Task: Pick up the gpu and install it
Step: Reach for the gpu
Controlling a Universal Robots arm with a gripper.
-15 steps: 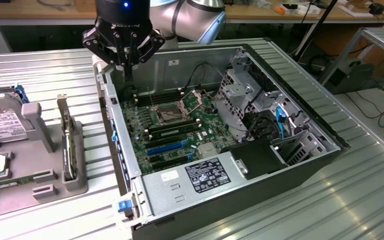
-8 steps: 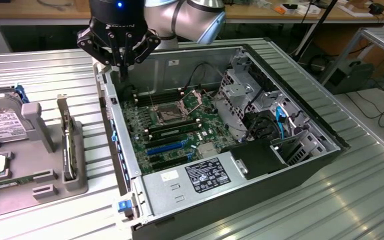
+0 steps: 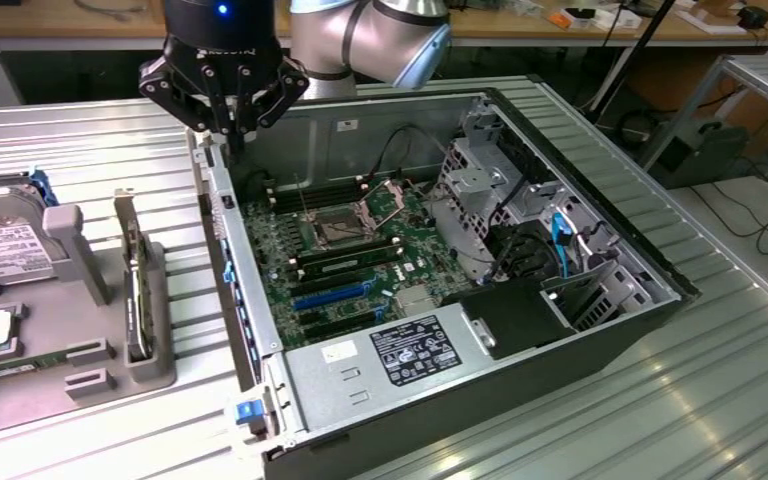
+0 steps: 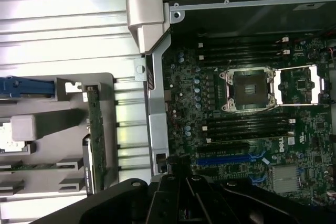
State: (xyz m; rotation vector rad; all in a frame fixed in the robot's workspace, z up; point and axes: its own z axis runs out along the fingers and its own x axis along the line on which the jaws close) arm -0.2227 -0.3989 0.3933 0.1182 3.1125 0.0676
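1. The gpu (image 3: 137, 300) stands on edge in the grey holder (image 3: 157, 372) on the bench (image 3: 91, 150), at the exterior view's left, not yet picked up.
2. The blue slot (image 3: 331, 293) in the open computer case (image 3: 598, 215) holds no card.
3. The claw (image 3: 231, 128), pressed together and holding nothing, hangs above the case wall nearest the holder.

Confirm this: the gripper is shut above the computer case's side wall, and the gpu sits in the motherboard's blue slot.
Wrong: the exterior view shows the gpu standing in the gray holder outside the case, the blue slot empty. The rest holds.
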